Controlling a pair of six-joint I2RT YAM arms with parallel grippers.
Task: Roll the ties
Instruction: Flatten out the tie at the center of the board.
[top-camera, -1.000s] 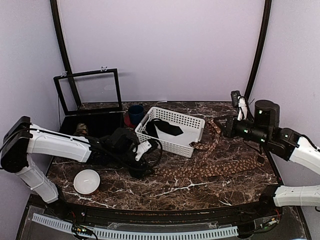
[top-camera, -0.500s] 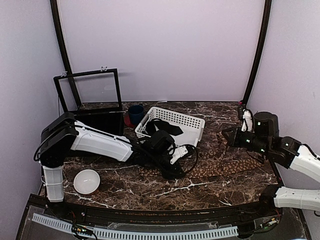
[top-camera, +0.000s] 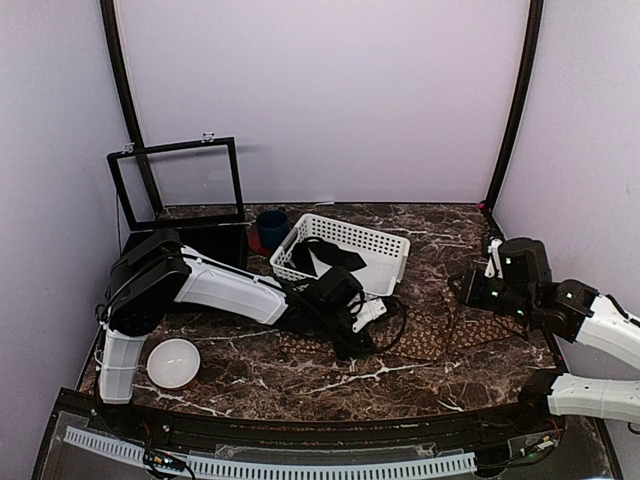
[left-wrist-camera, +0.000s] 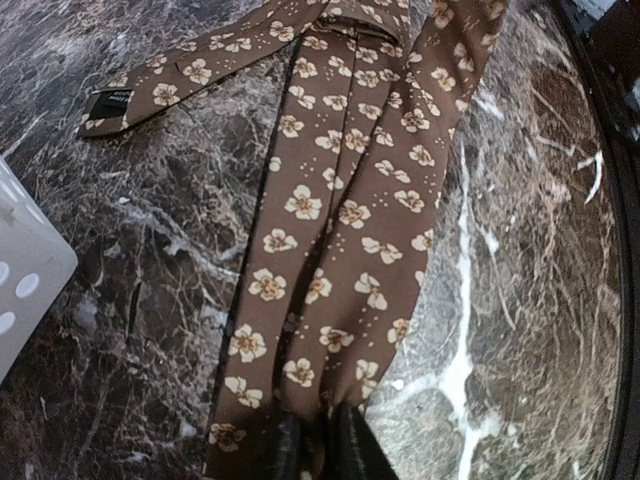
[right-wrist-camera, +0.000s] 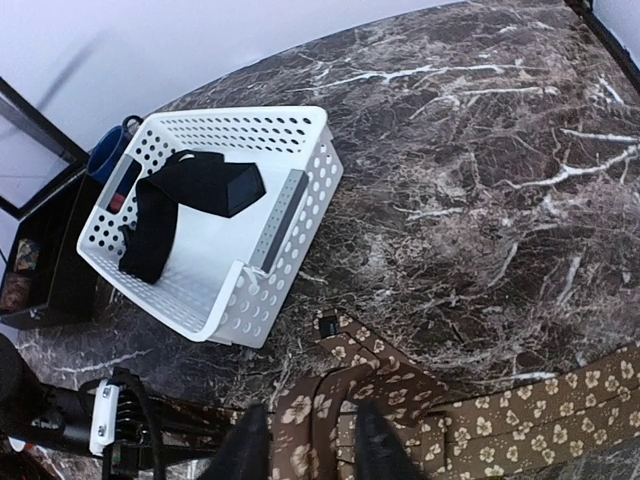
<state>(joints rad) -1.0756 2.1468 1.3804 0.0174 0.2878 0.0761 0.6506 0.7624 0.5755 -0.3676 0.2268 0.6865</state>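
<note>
One of the ties (top-camera: 440, 335), brown with a cream flower pattern, lies stretched and partly folded across the marble table. In the left wrist view the tie (left-wrist-camera: 340, 200) runs away from my left gripper (left-wrist-camera: 318, 452), whose dark fingers pinch a fold of the cloth. Seen from above, that left gripper (top-camera: 357, 335) sits low at the table's centre. My right gripper (top-camera: 468, 292) hovers over the tie's right part. In the right wrist view the right gripper (right-wrist-camera: 308, 445) stands open, its fingers apart on either side of a folded loop of the tie (right-wrist-camera: 400, 390).
A white perforated basket (top-camera: 385, 285) holding a black item (top-camera: 330, 255) stands behind the left gripper. A blue cup (top-camera: 271, 225) and a black framed box (top-camera: 175, 148) are at the back left. A white bowl (top-camera: 172, 362) sits front left.
My left arm swept right along the tie to the table's centre and closed its jaws on the cloth. The right gripper came down toward the table and opened.
</note>
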